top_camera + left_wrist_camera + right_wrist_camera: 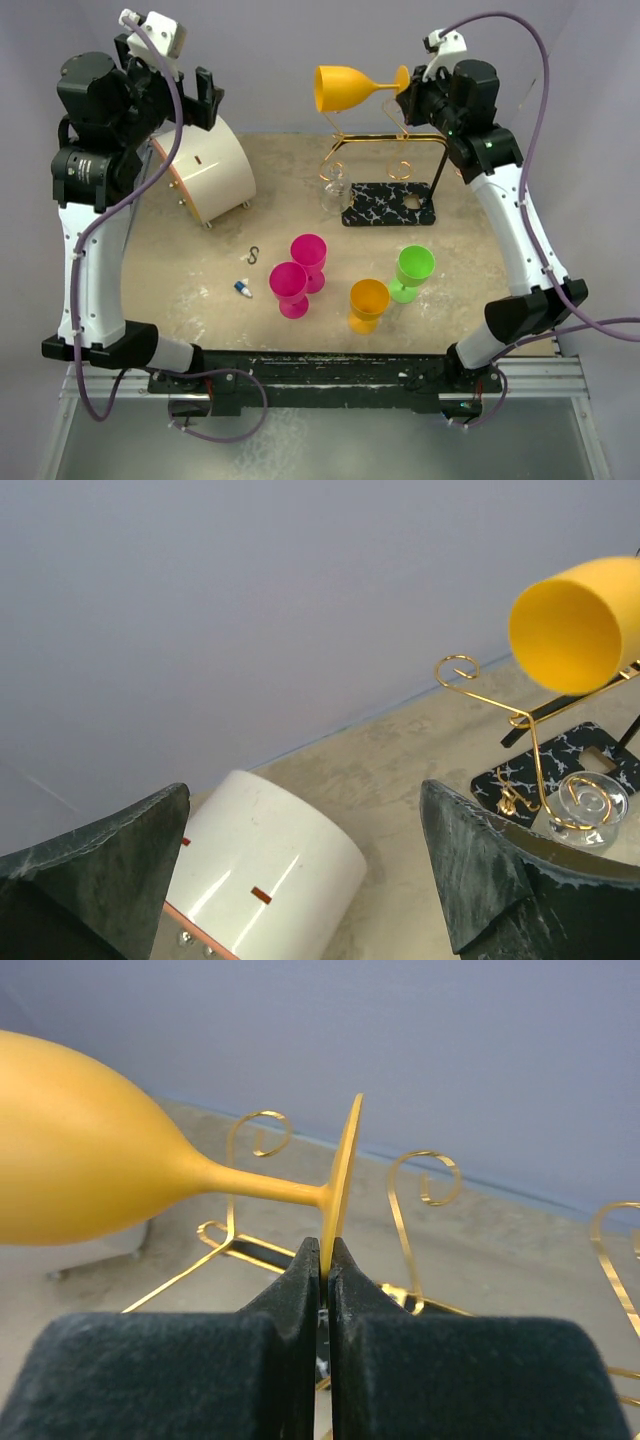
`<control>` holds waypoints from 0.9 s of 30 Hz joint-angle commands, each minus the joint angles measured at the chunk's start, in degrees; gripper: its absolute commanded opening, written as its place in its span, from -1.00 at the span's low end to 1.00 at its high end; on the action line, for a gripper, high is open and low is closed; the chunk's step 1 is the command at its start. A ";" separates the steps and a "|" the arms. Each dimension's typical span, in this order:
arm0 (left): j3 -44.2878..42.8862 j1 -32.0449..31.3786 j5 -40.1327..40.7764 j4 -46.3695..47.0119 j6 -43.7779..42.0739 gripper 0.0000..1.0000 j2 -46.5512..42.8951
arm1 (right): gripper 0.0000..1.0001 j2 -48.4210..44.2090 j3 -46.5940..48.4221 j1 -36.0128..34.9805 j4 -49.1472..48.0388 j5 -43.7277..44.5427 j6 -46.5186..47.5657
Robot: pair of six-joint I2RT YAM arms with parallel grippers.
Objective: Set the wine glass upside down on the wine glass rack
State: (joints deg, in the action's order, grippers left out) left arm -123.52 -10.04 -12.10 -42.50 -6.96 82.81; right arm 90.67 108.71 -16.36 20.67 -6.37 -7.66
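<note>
Aloft, right tool (pixel 325 1252) on wine glass (pixel 345 88) foot

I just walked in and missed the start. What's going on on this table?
The right tool is clamped on the edge of the foot of a yellow wine glass, holding it sideways in the air above the gold wire rack. The glass is not on the rack yet. The left tool is open and empty, raised near the white cylinder. A clear glass is at the rack's left end. Two pink glasses, an orange glass and a green glass stand on the table.
</note>
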 commanded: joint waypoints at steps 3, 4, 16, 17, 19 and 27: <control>3.21 1.77 1.24 1.27 1.27 0.98 -2.12 | -1.00 -0.47 7.59 -3.54 -0.27 18.60 11.94; 3.42 1.86 0.94 1.33 1.19 0.98 -2.14 | -1.00 0.11 8.64 -4.83 -0.19 21.87 14.23; 3.47 2.22 -1.11 1.60 0.87 0.98 -2.46 | -1.00 11.00 20.03 -13.61 -3.01 48.80 40.06; 3.42 2.22 -1.03 1.63 0.82 0.99 -2.52 | -1.00 11.28 19.46 -13.80 -4.07 50.07 41.97; 3.21 2.22 -1.20 1.66 0.88 0.99 -2.49 | -1.00 11.76 18.22 -13.96 -6.39 52.48 45.67; 3.00 2.31 -2.50 1.97 1.25 0.99 -2.39 | -1.00 13.56 13.08 -13.94 -13.33 56.11 56.96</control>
State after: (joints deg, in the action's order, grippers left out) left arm -119.77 -8.25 -13.28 -42.74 -6.59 81.52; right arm 105.41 122.83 -30.00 15.38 45.39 41.56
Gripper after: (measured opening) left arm 0.990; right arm 0.012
